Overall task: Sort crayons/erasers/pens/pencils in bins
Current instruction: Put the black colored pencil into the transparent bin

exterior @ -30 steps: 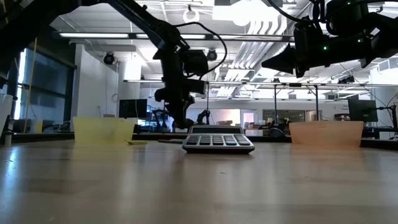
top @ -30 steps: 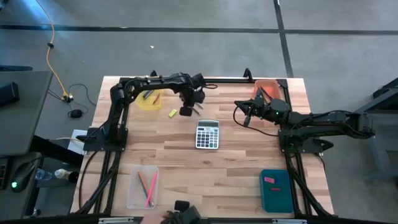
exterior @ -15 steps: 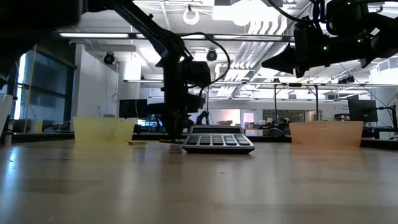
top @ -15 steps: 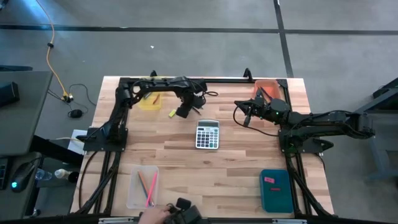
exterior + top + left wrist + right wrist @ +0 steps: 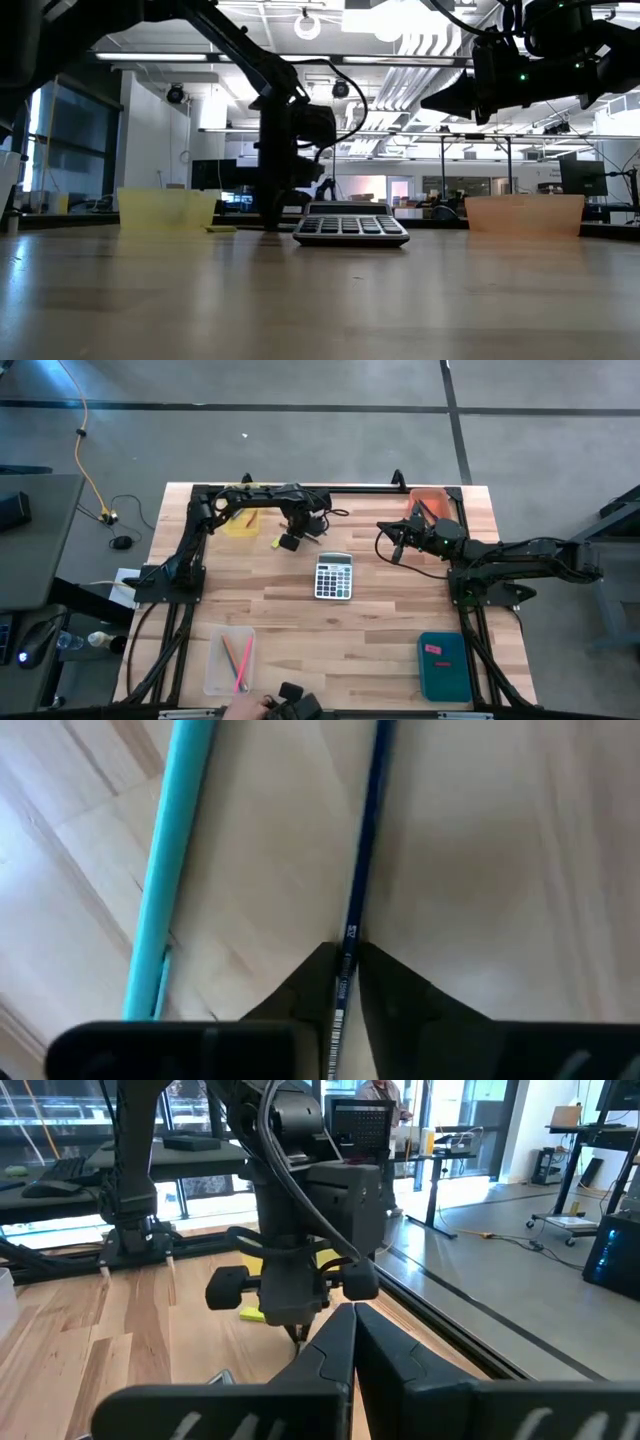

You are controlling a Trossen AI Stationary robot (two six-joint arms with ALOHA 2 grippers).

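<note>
1. Here, at the lower left of the high view, the clear bin (image 5: 229, 660) sits on the bench (image 5: 380, 630) with pink and orange pencils (image 5: 240, 658) lying inside it.
2. Up in the upper left of the bench, the translucent yellow bin (image 5: 240, 521) stands against the far edge, and a small yellow eraser (image 5: 277, 542) lies on the wood just to its right.
3. Next to that eraser, the left gripper (image 5: 290, 540) points down at the bench, above and left of the grey calculator (image 5: 334, 576). In the left wrist view its fingers (image 5: 300, 990) are drawn close on either side of a slim dark blue pen (image 5: 358, 910) that lies flat on the wood; whether they actually pinch it I cannot tell. A light teal pencil (image 5: 165, 890) lies beside the pen, near it but apart.
4. In the low view the left gripper (image 5: 272, 222) comes down to the bench surface just left of the calculator (image 5: 350, 227).
5. Right of centre, the right gripper (image 5: 396, 546) hangs in the air with its fingers pressed together, holding nothing, just beside the translucent orange bin (image 5: 432, 510) in the upper right corner.
6. At the lower right, the opaque dark teal bin (image 5: 443, 665) holds a pink eraser (image 5: 433, 649).
</note>
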